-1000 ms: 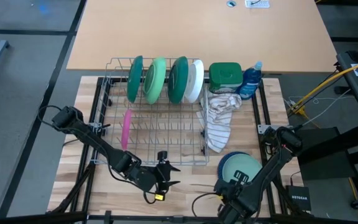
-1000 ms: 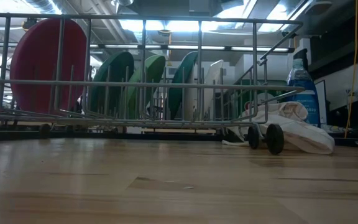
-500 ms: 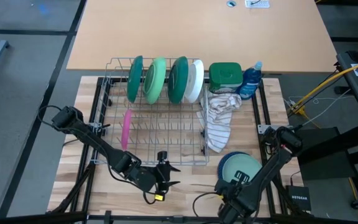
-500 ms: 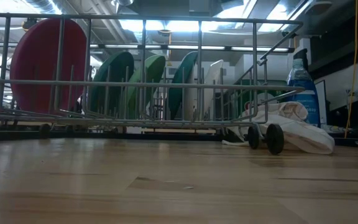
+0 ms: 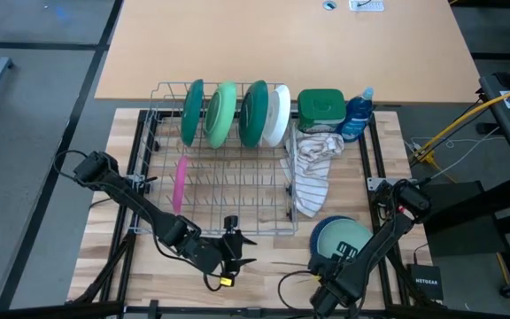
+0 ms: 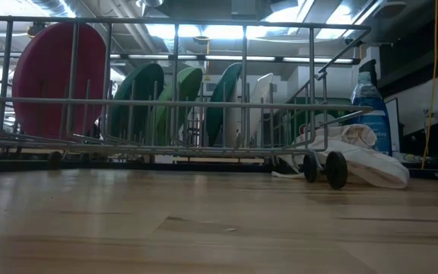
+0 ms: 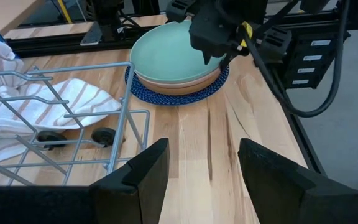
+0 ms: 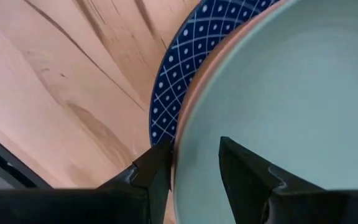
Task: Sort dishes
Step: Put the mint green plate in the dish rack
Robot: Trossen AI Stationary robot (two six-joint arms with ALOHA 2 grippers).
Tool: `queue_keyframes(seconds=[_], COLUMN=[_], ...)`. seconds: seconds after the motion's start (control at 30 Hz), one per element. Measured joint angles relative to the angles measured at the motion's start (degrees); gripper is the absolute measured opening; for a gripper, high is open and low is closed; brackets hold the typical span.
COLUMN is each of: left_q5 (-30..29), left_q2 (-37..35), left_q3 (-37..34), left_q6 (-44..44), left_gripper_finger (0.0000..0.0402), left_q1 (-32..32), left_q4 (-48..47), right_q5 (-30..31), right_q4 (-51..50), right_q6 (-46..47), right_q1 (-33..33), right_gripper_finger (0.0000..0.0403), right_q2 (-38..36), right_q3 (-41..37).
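Green plates lead the tally from above: in the rack (image 5: pixel 220 190), a dark green plate (image 5: pixel 192 112), a light green plate (image 5: pixel 223 113), a second dark green plate (image 5: pixel 253 112) and a white plate (image 5: pixel 278 114) stand on edge in a row along its far side, and a pink plate (image 5: pixel 180 184) stands alone in the near row at the rack's left end. Off the rack, by the counter's (image 5: pixel 104 239) near right corner, a stack (image 5: pixel 342 237) of small plates lies flat, so I judge roughly half the job done and the stack left to sort. The left claw (image 5: pixel 240 251) waits released over the near edge, just outside the rack's near rail; the right claw (image 5: pixel 328 266) sits at the stack's near left rim. From counter height, the pink plate (image 6: pixel 58 76) and the four larger ones show upright behind the rack wires; neither claw appears. The left wrist view shows the stack as a pale teal plate (image 7: pixel 173 53) on a brown plate (image 7: pixel 179 85) on a navy plate (image 7: pixel 166 98), with the right claw (image 7: pixel 225 59) on its rim. The right wrist view shows that claw's fingers (image 8: pixel 151 168) parted astride the teal plate's (image 8: pixel 278 93) rim, one outside over the navy plate (image 8: pixel 179 81), one inside, not yet clenched.
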Motion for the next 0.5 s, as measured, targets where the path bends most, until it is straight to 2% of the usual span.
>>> queue_keyframes(seconds=[0.23,0.5], left_q5=[0.0,0.0], left_q2=[0.0,0.0], left_q3=[0.0,0.0], left_q6=[0.0,0.0], left_gripper_finger=[0.0184,0.0184], left_q1=[0.0,0.0], left_q4=[0.0,0.0], right_q5=[-1.0,-2.2], right_q4=[0.9,1.6], right_q6=[-0.1,-0.2], right_q1=[0.0,0.0], right_gripper_finger=[0.0122,0.0043], right_q2=[0.0,0.0], right_q3=[-0.4,-0.4])
